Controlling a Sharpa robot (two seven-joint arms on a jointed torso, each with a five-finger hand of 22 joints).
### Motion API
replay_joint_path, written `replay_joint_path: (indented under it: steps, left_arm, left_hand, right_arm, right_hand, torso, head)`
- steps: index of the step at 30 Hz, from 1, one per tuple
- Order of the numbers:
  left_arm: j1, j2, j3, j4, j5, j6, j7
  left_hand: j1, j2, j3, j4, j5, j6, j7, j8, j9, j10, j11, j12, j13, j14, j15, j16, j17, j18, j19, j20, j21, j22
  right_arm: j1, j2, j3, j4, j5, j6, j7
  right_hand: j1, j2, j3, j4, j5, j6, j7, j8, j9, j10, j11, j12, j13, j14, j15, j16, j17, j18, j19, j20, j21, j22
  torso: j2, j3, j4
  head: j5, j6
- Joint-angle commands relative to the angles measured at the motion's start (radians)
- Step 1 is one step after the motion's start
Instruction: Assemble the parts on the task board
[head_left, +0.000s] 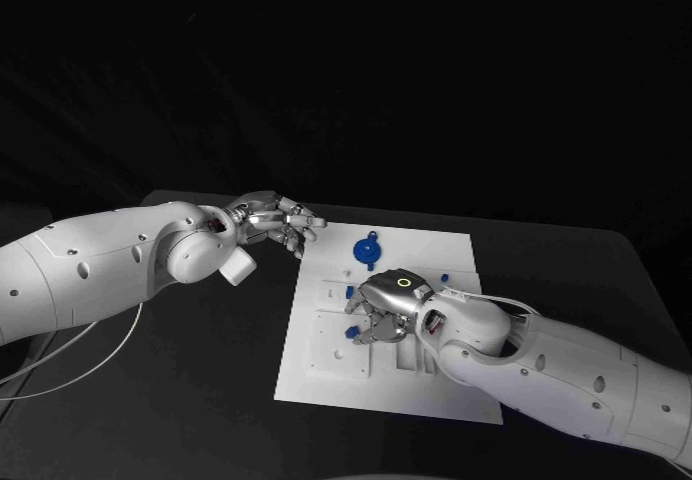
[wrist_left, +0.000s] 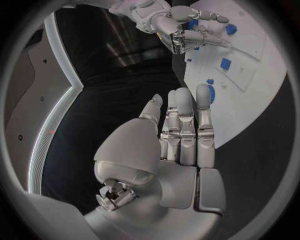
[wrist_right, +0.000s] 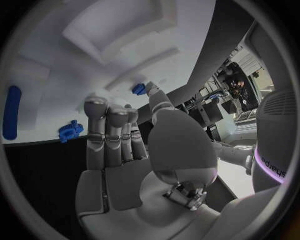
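Task board (head_left: 433, 390) lies mid-table, several blue parts (head_left: 368, 249) loose on it, so I judge assembly mostly undone. Right hand (head_left: 384, 308) hovers over the board, fingers straight, holding nothing. Left hand (head_left: 278, 222) waits at the far-left corner, empty, fingers extended.

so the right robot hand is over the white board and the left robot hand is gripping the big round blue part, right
Not quite. The right robot hand is over the task board, but the left robot hand grips nothing: the left wrist view shows its fingers straight and bare, beside the board's edge. The round blue part lies untouched on the board.
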Motion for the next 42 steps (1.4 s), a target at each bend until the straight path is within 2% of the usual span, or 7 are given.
replay_joint_path:
  steps: [1,9,16,22,27,36,42]
  left_arm:
    - [0.001,0.002,0.0,0.002,-0.002,0.005,0.003]
    - [0.001,0.001,0.0,0.001,-0.002,0.007,-0.001]
    - [0.001,0.0,0.0,0.001,-0.004,0.008,-0.003]
    - [0.001,-0.001,0.0,0.002,-0.005,0.008,-0.003]
    - [0.001,-0.002,-0.001,0.002,-0.009,0.009,-0.004]
    - [0.001,-0.002,-0.001,0.001,-0.013,0.015,-0.009]
    - [0.001,-0.002,-0.001,0.001,-0.015,0.019,-0.012]
  left_hand:
    - [-0.003,-0.009,0.001,0.005,-0.003,-0.009,-0.001,0.007,-0.001,-0.005,0.004,0.0,-0.001,0.006,-0.002,-0.001,0.001,0.009,0.006,0.002,-0.004,0.0]
    - [0.002,-0.008,0.004,0.007,-0.003,-0.009,-0.001,0.008,-0.001,-0.006,0.004,-0.001,-0.001,0.005,-0.001,-0.003,0.001,0.009,0.006,0.002,-0.005,0.0]
    - [0.004,-0.008,0.005,0.007,-0.003,-0.009,-0.001,0.008,-0.001,-0.006,0.004,-0.001,-0.001,0.005,-0.002,-0.003,0.001,0.009,0.006,0.002,-0.006,0.0]
    - [0.004,-0.008,0.005,0.007,-0.003,-0.009,-0.001,0.008,-0.001,-0.006,0.004,-0.001,-0.001,0.005,-0.002,-0.003,0.001,0.009,0.006,0.002,-0.006,0.0]
    - [0.004,-0.008,0.005,0.007,-0.003,-0.009,-0.001,0.008,-0.001,-0.006,0.004,-0.001,-0.001,0.005,-0.002,-0.003,0.001,0.009,0.006,0.002,-0.006,0.0]
    - [0.004,-0.008,0.005,0.011,-0.003,-0.01,-0.001,0.009,-0.002,-0.006,0.005,-0.001,-0.001,0.004,-0.001,-0.004,0.002,0.009,0.006,0.003,-0.007,0.001]
    - [0.004,-0.008,0.005,0.011,-0.003,-0.01,-0.001,0.009,-0.002,-0.006,0.005,-0.001,-0.001,0.004,-0.001,-0.004,0.002,0.009,0.006,0.003,-0.007,0.001]
  right_arm:
    - [-0.001,0.002,-0.001,-0.003,-0.014,0.027,-0.007]
    - [-0.003,0.002,-0.008,0.001,-0.016,0.051,0.004]
    - [-0.004,0.001,-0.015,0.008,-0.018,0.051,0.001]
    - [-0.006,0.002,-0.018,0.011,-0.034,0.037,-0.016]
    - [-0.007,0.002,-0.019,0.012,-0.049,0.03,-0.029]
    - [-0.01,0.004,-0.021,0.011,-0.065,0.024,-0.042]
    - [-0.012,0.009,-0.023,0.008,-0.071,0.017,-0.044]
  right_hand:
    - [0.01,0.009,0.027,-0.022,-0.003,0.023,-0.003,-0.002,0.0,-0.002,-0.004,0.003,0.0,0.0,0.004,-0.003,0.002,0.006,0.052,0.004,0.0,0.002]
    - [-0.033,0.011,0.107,-0.116,0.107,0.081,-0.017,-0.002,0.003,-0.001,-0.013,0.002,0.001,-0.001,-0.004,-0.006,0.004,-0.005,0.051,-0.005,0.002,0.01]
    - [-0.058,0.008,0.074,-0.127,0.182,0.083,-0.017,-0.001,0.008,-0.002,-0.014,0.0,0.001,-0.001,-0.004,-0.009,0.004,-0.005,0.051,-0.006,-0.003,0.011]
    - [-0.08,-0.001,0.059,-0.13,0.384,0.075,-0.016,-0.001,0.01,-0.008,-0.017,-0.01,-0.003,-0.002,-0.005,-0.012,0.004,-0.004,0.051,-0.007,-0.008,0.011]
    - [-0.124,-0.025,0.174,-0.169,0.556,0.078,-0.018,-0.003,0.012,-0.011,-0.023,-0.025,-0.01,-0.004,-0.009,-0.016,0.006,-0.003,0.051,-0.012,-0.006,0.017]
    - [-0.191,-0.056,0.436,-0.197,0.622,0.1,-0.019,0.0,0.02,-0.002,-0.028,-0.033,-0.009,-0.004,-0.017,-0.015,0.018,-0.003,0.051,-0.02,0.001,0.041]
    - [-0.19,-0.064,0.436,-0.186,0.625,0.102,-0.02,0.0,0.021,0.0,-0.029,-0.031,-0.006,-0.002,-0.018,-0.015,0.022,-0.003,0.051,-0.02,0.001,0.047]
  torso:
    - [0.0,0.0,0.0004]
    - [0.0,0.0,-0.0008]
    - [0.0,0.0005,-0.0007]
    - [0.0,0.0003,-0.0009]
    - [0.0,0.0007,-0.0008]
    - [0.0,0.0009,-0.0011]
    - [0.0,0.0005,-0.0006]
  head:
    - [0.001,-0.003]
    - [0.003,-0.006]
    - [0.003,-0.007]
    - [0.003,-0.007]
    - [0.003,-0.008]
    - [0.003,-0.008]
    - [0.003,-0.009]
